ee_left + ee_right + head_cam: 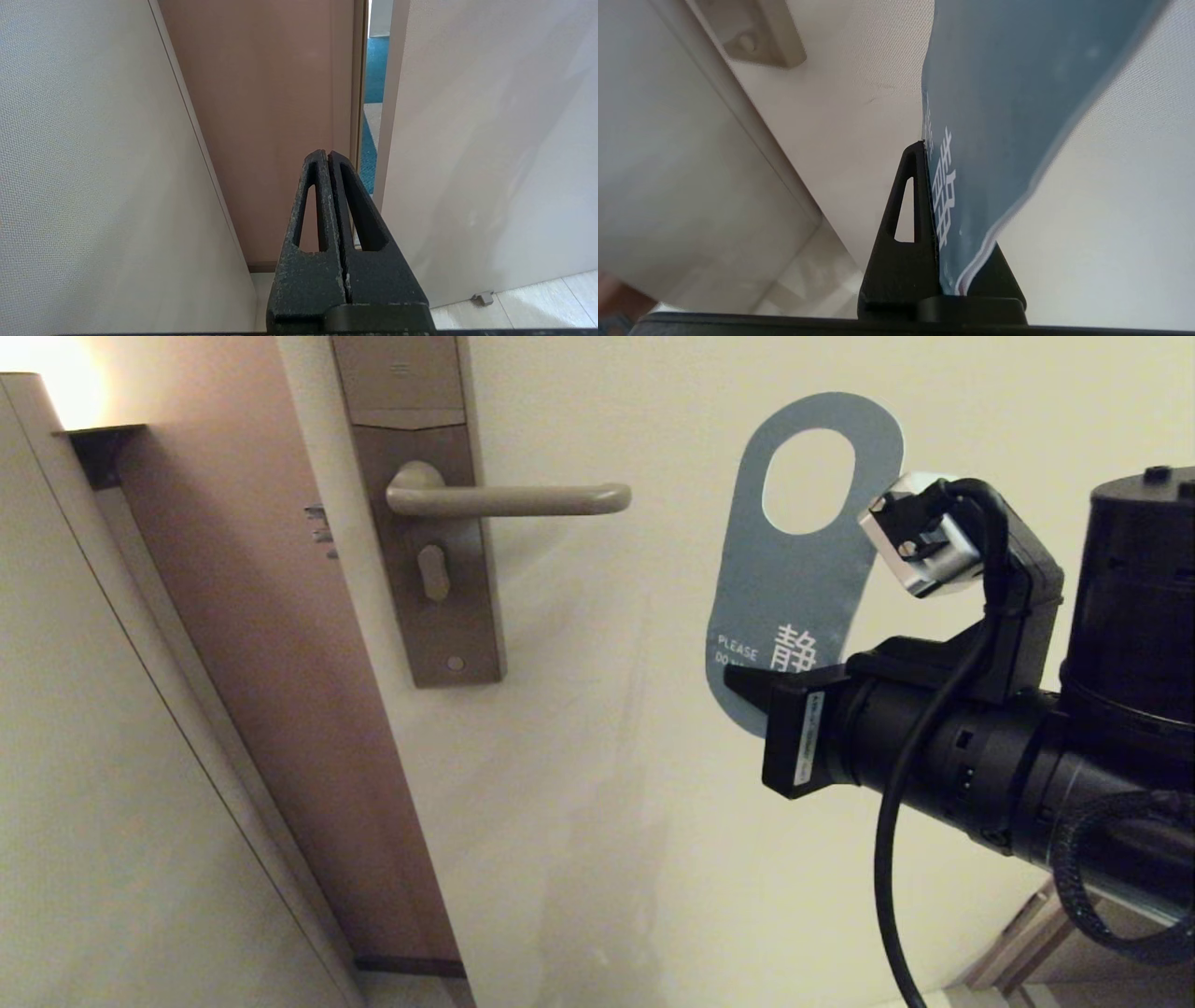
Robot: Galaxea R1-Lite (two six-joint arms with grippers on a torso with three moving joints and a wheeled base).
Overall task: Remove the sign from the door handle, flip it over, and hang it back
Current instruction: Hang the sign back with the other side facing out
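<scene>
Two hands: right hand [747,695] working, left hand [328,161] idle.
Sign [794,569]: off the door handle [523,500], held in the air in front of the pale door [597,784], to the right of the lever and well apart from it.
Sign long axis: near upright, tilted slightly so the top leans to the right in the head view.
Sign pointing: oval hole [808,481] end up, lettered end down.
Sign face: blue side toward the head camera; white "PLEASE DO NOT..." lettering partly hidden behind the right hand.
Right hand state: fingers [903,233] closed on the lower end of the sign [1008,116], the card pinched edge-on between them.
Sign relative to right hand: rises upward out of the fingertips; the hand comes in from the lower right.
Door handle: horizontal lever, rounded tip pointing right, on a tall brown lock plate [420,448]; bare.
Left hand state: fingers pressed together, holding nothing, facing the door frame [266,116] and the gap at the door's edge.
</scene>
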